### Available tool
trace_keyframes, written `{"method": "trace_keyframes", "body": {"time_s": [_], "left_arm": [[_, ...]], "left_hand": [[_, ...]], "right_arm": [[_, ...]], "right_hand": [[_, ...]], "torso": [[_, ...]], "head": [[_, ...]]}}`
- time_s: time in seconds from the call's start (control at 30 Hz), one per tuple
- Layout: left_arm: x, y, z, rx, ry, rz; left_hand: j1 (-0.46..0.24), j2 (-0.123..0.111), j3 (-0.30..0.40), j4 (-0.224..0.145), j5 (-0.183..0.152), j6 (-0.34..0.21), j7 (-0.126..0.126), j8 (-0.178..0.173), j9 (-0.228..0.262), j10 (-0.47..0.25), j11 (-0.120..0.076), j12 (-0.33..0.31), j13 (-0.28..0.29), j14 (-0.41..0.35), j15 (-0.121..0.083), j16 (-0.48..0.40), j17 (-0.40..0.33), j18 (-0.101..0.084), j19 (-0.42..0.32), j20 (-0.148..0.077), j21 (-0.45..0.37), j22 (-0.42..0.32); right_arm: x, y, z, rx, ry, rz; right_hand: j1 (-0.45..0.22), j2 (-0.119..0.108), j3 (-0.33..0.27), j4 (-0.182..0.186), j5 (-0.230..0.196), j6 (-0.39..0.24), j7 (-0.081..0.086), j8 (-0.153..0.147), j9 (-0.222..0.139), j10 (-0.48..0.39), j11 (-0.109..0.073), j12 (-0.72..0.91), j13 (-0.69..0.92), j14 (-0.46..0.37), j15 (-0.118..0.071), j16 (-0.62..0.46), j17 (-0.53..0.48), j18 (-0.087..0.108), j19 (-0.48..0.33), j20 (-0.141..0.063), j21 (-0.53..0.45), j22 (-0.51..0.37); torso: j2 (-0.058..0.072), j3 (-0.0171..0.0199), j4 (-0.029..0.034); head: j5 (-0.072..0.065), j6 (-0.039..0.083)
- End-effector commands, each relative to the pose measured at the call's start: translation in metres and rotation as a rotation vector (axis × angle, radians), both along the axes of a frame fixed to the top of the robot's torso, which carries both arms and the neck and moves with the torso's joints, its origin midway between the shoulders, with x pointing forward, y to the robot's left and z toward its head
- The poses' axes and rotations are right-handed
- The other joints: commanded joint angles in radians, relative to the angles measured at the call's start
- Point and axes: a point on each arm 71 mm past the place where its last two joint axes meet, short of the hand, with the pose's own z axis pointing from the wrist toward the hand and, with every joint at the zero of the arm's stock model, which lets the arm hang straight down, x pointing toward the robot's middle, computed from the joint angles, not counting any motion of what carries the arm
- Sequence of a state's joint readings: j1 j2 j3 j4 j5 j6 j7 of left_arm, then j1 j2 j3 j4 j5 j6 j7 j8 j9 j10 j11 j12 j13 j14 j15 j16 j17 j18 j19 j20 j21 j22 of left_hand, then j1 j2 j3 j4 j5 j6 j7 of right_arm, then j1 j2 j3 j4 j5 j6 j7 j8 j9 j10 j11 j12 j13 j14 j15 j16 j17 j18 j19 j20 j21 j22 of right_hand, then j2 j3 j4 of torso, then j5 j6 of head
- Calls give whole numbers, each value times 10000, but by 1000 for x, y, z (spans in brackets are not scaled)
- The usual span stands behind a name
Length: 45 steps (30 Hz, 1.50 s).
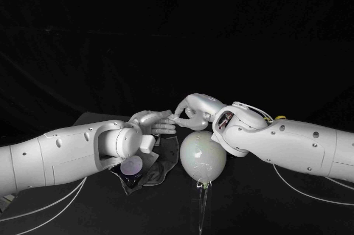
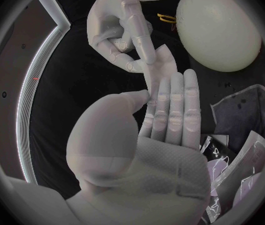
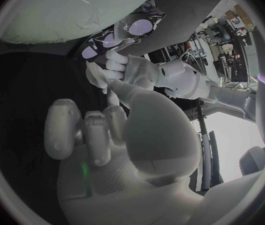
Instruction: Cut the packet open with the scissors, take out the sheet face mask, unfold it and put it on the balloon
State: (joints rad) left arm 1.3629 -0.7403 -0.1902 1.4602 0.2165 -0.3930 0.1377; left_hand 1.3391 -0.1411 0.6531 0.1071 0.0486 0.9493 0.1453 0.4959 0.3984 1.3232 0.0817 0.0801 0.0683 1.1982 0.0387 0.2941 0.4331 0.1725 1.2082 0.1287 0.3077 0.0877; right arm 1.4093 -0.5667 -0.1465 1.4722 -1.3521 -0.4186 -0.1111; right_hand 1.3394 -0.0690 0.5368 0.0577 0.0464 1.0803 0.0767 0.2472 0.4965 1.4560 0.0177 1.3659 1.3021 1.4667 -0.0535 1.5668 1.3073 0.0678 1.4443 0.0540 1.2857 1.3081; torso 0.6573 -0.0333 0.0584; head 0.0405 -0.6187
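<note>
My left hand (image 1: 151, 123) and right hand (image 1: 190, 112) both pinch the sheet mask (image 2: 162, 65); likely limp, slick, tearable, so I'd grip its edges gently.

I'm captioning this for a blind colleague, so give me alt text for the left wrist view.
The left hand, seen from behind, and the right hand facing it pinch a small pale sheet face mask between them. A pale balloon lies beside the right hand and the opened packet beside the left.

Glossy balloon (image 1: 202, 154), crinkly packet (image 1: 153, 173) (shiny plastic)
</note>
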Motion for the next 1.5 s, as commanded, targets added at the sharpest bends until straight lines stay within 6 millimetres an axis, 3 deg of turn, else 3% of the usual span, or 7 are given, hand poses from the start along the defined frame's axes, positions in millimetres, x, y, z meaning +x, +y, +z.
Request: {"method": "trace_keyframes", "body": {"time_s": [0.03,0.17,0.37,0.63,0.83,1.03,1.5], "left_arm": [[0,-2,3,13,-280,-51],[1,-2,4,171,-521,-117],[2,0,6,482,-896,-82],[3,4,7,684,-1197,108],[4,5,10,811,-1591,-90],[5,4,14,1424,-2527,-790],[1,-5,19,2127,-3551,-1883]], "left_hand": [[185,69,440,-617,30,-61,10,61,59,71,0,-43,-17,55,-28,-65,11,86,32,-40,75,39],[333,165,447,-832,26,-6,5,123,112,192,-28,-20,-5,171,-81,-68,26,75,43,-117,255,142],[314,133,516,-1042,47,91,-57,184,216,402,-95,12,14,377,-163,-44,80,38,-43,-243,697,414],[177,79,697,-1175,41,166,-75,139,295,497,-123,-34,12,451,-191,-70,141,-25,-405,-333,1347,844],[105,92,802,-1224,36,168,-71,104,355,510,-119,-69,13,453,-187,-102,182,-47,-680,-348,1739,1109],[74,140,774,-1229,29,130,-46,52,394,451,-89,-109,6,395,-152,-151,203,-72,-902,-330,1963,1268],[107,245,665,-1250,26,96,-29,-36,457,372,-61,-132,3,321,-117,-216,239,-86,-1221,-301,2271,1487]], "right_arm": [[-1,1,0,-111,-124,73],[0,-1,1,97,-121,-22],[0,-8,1,434,49,-187],[-1,-23,0,837,394,-433],[4,-42,0,1634,941,-1092],[10,-52,-2,2403,1620,-1802],[12,-28,-7,2833,1968,-2087]], "right_hand": [[135,-1,-11,-68,22,59,19,27,47,471,-166,-25,1617,1041,-42,40,2635,-95,47,-24,13,1582],[37,-50,-58,-8,21,18,27,43,49,443,-155,-103,1578,1041,-37,40,2635,-78,9,-23,-82,1551],[-976,-975,-881,587,21,-656,308,-351,-183,237,66,-556,1363,1041,113,40,2635,-24,-153,48,-455,1428],[-1310,-1422,-1447,1007,20,-989,492,-659,-428,-21,253,-1055,1124,1041,300,40,2635,48,-368,210,-933,1274],[-1468,-1215,-1721,1487,66,-975,514,-720,-551,-52,287,-1059,1115,1041,345,40,2635,65,-374,298,-979,1273],[-1075,-864,-1563,1503,156,-842,491,-699,-629,19,260,-899,1180,1041,323,40,2635,45,-275,308,-821,1342],[-838,-696,-1481,1497,173,-773,475,-704,-704,53,242,-828,1205,1041,308,40,2635,37,-231,301,-777,1369]], "torso": [[-1,-1,-5],[-1,2,4],[0,-3,3],[-1,-1,-1],[-4,1,-5],[0,3,-5],[7,-6,13]], "head": [[4,-7],[8,-7],[-16,10],[6,4],[30,0],[30,0],[-62,4]]}}
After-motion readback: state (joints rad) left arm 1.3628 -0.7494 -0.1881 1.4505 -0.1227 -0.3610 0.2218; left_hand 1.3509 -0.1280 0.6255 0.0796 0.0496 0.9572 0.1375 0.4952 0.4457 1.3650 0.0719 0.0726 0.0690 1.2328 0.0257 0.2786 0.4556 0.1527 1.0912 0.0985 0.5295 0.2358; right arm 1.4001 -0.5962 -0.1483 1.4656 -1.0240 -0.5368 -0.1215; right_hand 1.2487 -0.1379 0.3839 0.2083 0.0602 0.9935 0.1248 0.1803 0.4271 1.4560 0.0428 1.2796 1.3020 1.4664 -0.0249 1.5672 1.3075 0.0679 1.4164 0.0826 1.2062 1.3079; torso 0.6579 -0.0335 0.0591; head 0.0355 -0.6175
